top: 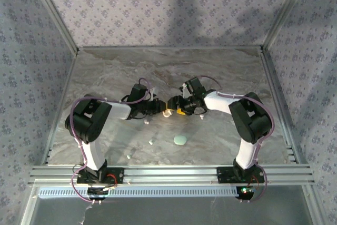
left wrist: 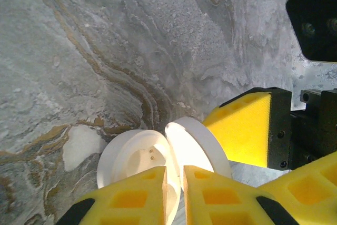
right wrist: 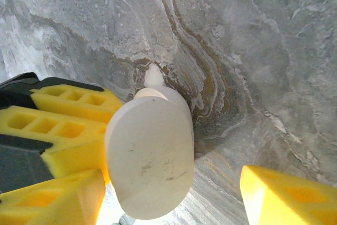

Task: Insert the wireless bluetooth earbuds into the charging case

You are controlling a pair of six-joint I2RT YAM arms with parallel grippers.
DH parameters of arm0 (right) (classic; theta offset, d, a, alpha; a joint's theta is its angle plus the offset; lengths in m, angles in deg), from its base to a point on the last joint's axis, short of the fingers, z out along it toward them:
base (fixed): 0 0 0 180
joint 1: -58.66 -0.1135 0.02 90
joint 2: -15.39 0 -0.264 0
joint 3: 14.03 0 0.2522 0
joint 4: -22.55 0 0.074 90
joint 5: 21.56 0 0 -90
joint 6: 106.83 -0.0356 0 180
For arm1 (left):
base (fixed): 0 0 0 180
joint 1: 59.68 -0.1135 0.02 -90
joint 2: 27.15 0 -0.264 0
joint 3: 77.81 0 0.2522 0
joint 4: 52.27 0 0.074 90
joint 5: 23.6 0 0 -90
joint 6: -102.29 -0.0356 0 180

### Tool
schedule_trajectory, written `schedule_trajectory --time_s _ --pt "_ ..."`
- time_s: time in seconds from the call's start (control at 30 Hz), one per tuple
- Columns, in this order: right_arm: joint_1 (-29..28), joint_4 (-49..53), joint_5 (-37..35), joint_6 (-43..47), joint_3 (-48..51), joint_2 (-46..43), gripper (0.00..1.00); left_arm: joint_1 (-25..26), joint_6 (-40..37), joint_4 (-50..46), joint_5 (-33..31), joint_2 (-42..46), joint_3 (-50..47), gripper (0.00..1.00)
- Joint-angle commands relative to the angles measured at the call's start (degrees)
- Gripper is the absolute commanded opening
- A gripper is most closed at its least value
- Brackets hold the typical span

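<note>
Left gripper (left wrist: 175, 177) pinching open white charging case (left wrist: 134, 154), right gripper's finger (left wrist: 245, 130) beside its lid (left wrist: 197, 143), marbled table (left wrist: 105, 51)

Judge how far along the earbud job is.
Done: the white charging case is open. In hand: the left gripper clamps it; the right gripper is open at its lid. Left: the visible well is empty; an earbud lies loose on the table.

We see a tabletop (left wrist: 105, 51) with a grey, brown-veined stone look, matt and finely grainy. The charging case (right wrist: 150, 156) is smooth white plastic with a soft sheen, its lid faintly scuffed. The left gripper (left wrist: 176, 183) has jaws of matt yellow plastic, moulded into open cells. The front rail (top: 174, 172) is pale brushed metal.
</note>
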Motion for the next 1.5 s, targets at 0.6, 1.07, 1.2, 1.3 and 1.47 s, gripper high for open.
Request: schedule_trajectory --time_s 0.6,1.07,1.2,1.3,1.47 --pt "2.7 1.2 -1.4 3.0 0.1 -4.0 0.51 1.8 -2.9 -1.9 1.5 0.5 1.2 0.19" --pt "-2.2 13.2 -12.5 13.5 -4.2 -4.1 0.68 -0.5 -5.0 -0.7 -9.7 14.4 -7.4 0.35" --pt "-4.5 15.8 -15.7 15.5 -5.7 -3.3 0.72 -1.7 -4.2 0.1 -10.8 16.0 -8.9 0.5" --pt "-5.9 19.3 -19.8 16.7 -8.1 -1.8 0.73 -2.1 -4.0 -0.1 -11.6 16.5 -9.4 0.65" --pt "-8.4 24.7 -26.8 18.2 -13.3 1.4 0.72 -2.4 -3.7 -0.1 -12.1 16.9 -9.8 0.96"
